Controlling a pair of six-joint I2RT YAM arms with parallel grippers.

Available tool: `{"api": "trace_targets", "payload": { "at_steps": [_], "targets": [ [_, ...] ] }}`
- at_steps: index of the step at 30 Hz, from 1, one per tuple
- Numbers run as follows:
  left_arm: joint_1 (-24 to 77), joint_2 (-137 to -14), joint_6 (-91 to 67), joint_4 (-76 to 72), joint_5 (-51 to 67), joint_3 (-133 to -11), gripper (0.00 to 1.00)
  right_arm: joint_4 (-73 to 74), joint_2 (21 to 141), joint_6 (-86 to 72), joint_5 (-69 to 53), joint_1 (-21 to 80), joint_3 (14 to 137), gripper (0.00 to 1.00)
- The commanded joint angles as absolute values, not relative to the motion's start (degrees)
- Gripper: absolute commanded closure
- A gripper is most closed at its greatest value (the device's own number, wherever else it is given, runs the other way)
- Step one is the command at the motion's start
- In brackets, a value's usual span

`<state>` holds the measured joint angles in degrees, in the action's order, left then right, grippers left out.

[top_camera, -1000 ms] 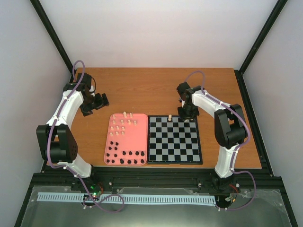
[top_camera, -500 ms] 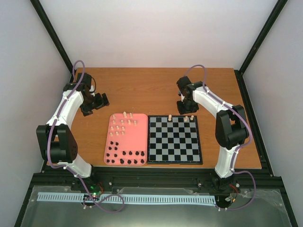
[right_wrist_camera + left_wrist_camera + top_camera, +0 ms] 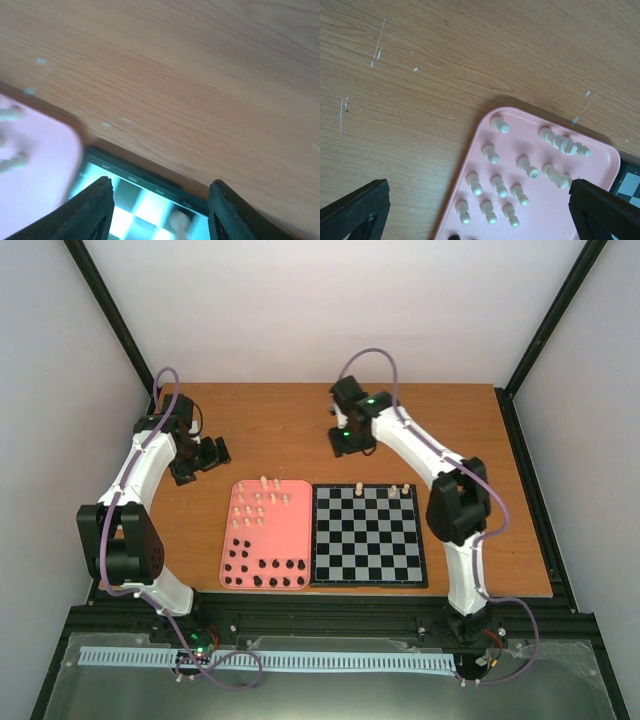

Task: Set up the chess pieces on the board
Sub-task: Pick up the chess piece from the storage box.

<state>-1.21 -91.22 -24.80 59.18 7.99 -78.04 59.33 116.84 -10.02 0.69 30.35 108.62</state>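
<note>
Currently | right gripper [image 3: 351, 441]: part open, empty, hovering just past board [image 3: 368, 540] far-left edge | left gripper [image 3: 212, 452]: spread wide, empty

We look down from high above the near edge of the brown wooden desk [image 3: 300, 430], facing 12 o'clock, and take in all of it. Our left wrist view hangs close over the desk, with the plain pink rounded tray [image 3: 555, 215] at 5 o'clock. Our right wrist view, also close but blurred, shares that tray at 8 o'clock. The black-and-grey checked chessboard [image 3: 145, 200] lies at 6 o'clock.
</note>
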Motion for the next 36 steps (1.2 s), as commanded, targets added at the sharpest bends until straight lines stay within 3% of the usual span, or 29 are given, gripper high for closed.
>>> {"api": "trace_targets", "payload": {
  "at_steps": [1, 15, 36],
  "targets": [
    [-1.05, -91.37, -25.14, 58.86, 8.08, -79.05, 0.0, 58.28, 124.82, -10.36, -5.58, 36.46, 117.07, 0.48],
    [-1.05, -91.12, -25.18, 58.46, 8.42, -78.56, 0.0, 56.27, 139.5, -6.13, -18.87, 42.88, 133.79, 0.5],
    [-1.06, -90.75, -25.15, 58.49, 8.62, -78.36, 0.0, 56.0, 144.98, -6.59, -20.56, 44.78, 135.55, 0.6]
  ]
}}
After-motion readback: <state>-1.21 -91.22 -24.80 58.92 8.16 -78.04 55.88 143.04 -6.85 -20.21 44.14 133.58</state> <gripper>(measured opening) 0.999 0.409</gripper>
